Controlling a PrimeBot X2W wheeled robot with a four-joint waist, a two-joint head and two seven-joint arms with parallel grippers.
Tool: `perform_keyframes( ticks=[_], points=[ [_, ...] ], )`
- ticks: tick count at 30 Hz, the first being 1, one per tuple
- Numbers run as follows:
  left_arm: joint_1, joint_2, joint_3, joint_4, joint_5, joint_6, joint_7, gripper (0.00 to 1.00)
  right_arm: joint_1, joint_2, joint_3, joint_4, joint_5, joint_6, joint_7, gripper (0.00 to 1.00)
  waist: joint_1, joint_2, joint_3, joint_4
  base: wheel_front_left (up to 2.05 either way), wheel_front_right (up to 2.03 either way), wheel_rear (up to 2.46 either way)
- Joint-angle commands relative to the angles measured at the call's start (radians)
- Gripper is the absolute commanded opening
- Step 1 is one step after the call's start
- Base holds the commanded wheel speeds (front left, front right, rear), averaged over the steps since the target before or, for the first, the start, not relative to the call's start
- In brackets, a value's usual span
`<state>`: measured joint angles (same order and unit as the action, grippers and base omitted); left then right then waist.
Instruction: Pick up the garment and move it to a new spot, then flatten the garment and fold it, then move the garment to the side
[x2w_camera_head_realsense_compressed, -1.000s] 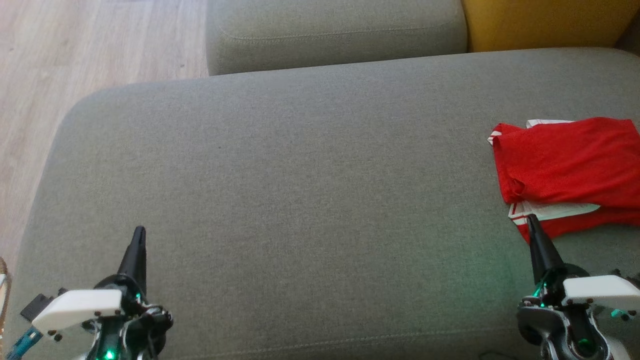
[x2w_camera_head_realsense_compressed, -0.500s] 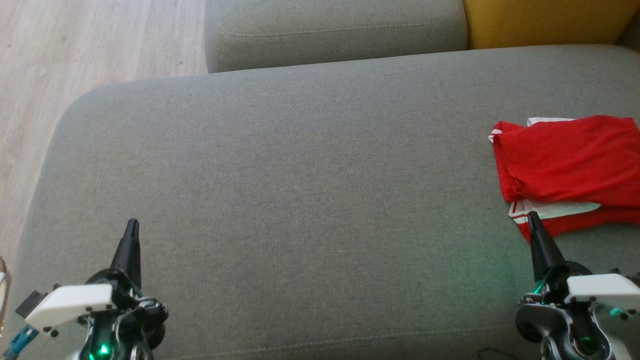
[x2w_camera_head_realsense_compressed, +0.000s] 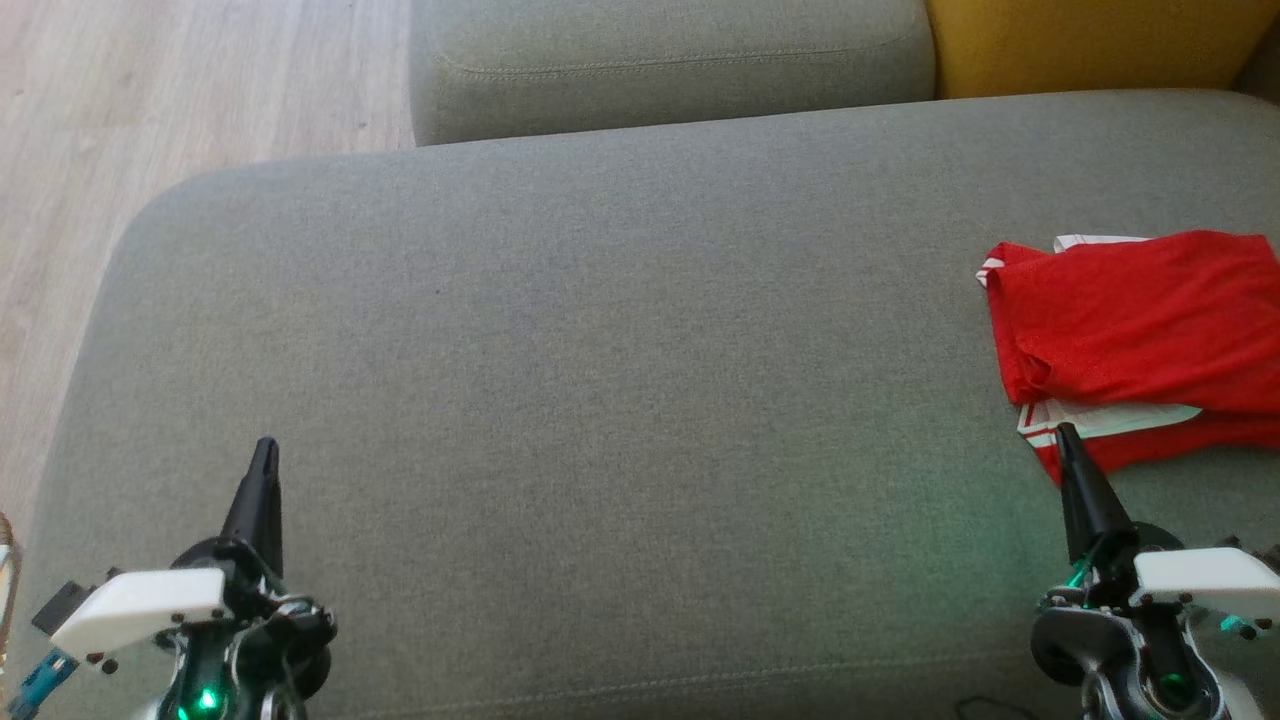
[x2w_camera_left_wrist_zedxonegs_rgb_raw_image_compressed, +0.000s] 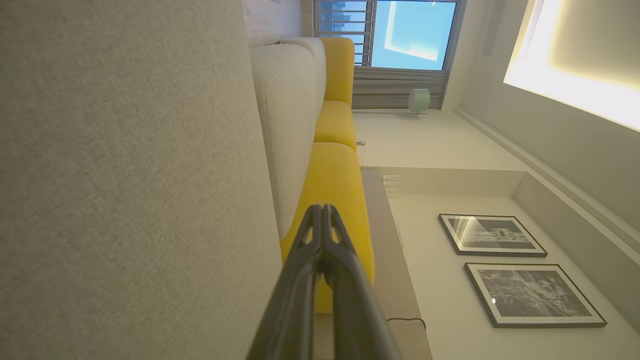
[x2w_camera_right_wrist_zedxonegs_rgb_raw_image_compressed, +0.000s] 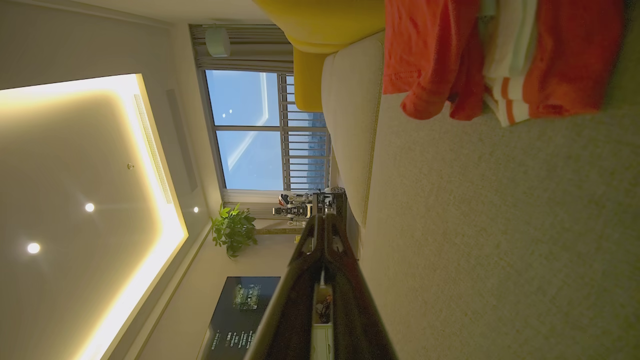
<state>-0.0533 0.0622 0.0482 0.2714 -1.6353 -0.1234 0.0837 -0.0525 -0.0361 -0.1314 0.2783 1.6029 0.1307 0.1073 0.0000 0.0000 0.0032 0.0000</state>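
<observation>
1. Your folded red garment with white striped trim (x2w_camera_head_realsense_compressed: 1140, 320) lay at the far right of the broad grey fabric sofa seat (x2w_camera_head_realsense_compressed: 600, 400), partly cut off by the head view's edge. From its compact, layered shape and its place off to one side, I judged that the folding and the move aside were done.
2. Your right gripper (x2w_camera_head_realsense_compressed: 1062, 432) had its two dark fingers pressed together with nothing between them. Its tip stood just beside the garment's near, striped hem; I couldn't tell whether it touched the cloth. In the right wrist view the fingers pointed along the seat with the garment off to one side of their line. That read to me as cloth let go, not cloth about to be grasped.
3. Your left gripper (x2w_camera_head_realsense_compressed: 264, 445) was likewise fully closed and empty. It sat low over bare cushion at the lower left, well apart from the garment and sensibly out of its way.
4. The garment rested flat and back from the seat's front edge, so I judged it unlikely to slide off. The loose fold at its left corner was the part most likely to open if the right fingers brushed it on withdrawal.
</observation>
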Motion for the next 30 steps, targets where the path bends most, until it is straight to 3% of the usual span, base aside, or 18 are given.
perform_keyframes(
  ticks=[1,30],
  points=[
    [-0.052,0.008,0.038,-0.027,0.004,-0.007,0.007,0.0,-0.055,-0.014,0.018,-0.034,0.006,0.0,0.006,0.0,0.0,0.0,0.0,0.0,0.0,0.0,0.0],
    [-0.053,0.002,0.046,-0.027,0.011,-0.007,0.014,0.0,-0.055,-0.014,0.018,-0.034,0.006,0.0,0.006,0.0,0.0,0.0,0.0,0.0,0.0,0.0,0.0]
  ],
)
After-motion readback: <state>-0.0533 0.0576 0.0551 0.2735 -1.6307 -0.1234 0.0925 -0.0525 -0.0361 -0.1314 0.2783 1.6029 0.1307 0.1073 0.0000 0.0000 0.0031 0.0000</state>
